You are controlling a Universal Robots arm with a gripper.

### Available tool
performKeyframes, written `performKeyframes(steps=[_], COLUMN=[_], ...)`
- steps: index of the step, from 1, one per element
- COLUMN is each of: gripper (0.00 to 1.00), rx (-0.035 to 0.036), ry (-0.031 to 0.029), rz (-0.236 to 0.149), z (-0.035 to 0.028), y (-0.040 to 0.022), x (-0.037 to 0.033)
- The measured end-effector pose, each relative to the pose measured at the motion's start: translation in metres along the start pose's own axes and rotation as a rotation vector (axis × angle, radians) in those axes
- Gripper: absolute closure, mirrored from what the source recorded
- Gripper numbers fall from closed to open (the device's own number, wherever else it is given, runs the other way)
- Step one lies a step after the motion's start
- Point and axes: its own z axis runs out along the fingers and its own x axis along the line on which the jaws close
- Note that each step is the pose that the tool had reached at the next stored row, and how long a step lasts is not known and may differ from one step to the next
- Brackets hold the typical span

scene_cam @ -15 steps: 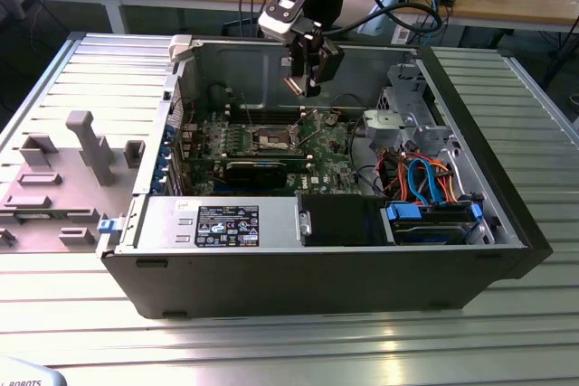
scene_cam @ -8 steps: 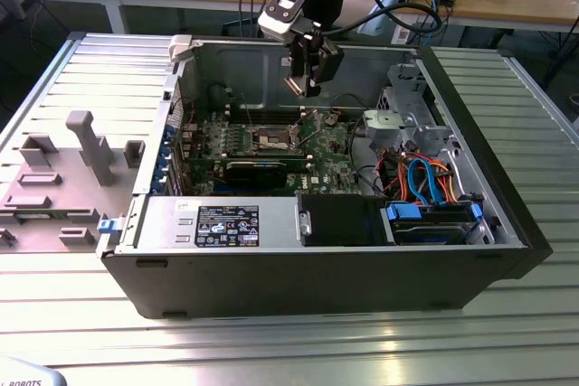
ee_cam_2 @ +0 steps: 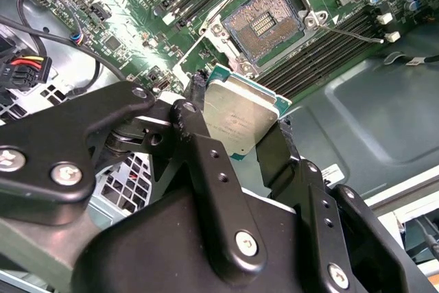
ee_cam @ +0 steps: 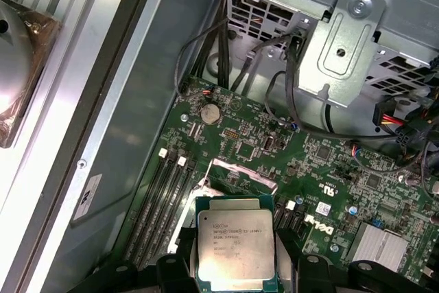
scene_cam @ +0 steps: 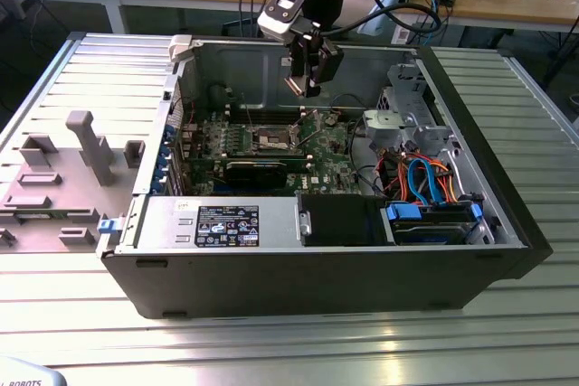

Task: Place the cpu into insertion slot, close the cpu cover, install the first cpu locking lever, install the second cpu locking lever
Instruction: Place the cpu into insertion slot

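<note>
Cpu (ee_cam_2: 236, 121), its silvery top showing in both wrist views, is pinched at 2 opposite edges by the black fingers (ee_cam_2: 206, 162) of the hand (ee_cam_2: 239, 109), which is clenched on it. In the exterior view the hand hangs inside the open computer case (scene_cam: 317, 277) on the slatted counter (scene_cam: 271, 350), above the green board. The insertion slot (ee_cam_2: 264, 22) lies uncovered, its contact field bare, apart from the cpu; 2 thin levers stick out beside it.
</note>
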Motion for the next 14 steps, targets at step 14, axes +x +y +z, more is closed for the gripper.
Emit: performKeyframes(steps=[14], gripper=[0.46], rx=[-0.0003], ry=[-0.0002], rz=[0.013], z=[0.0004], y=[0.0], x=[0.0])
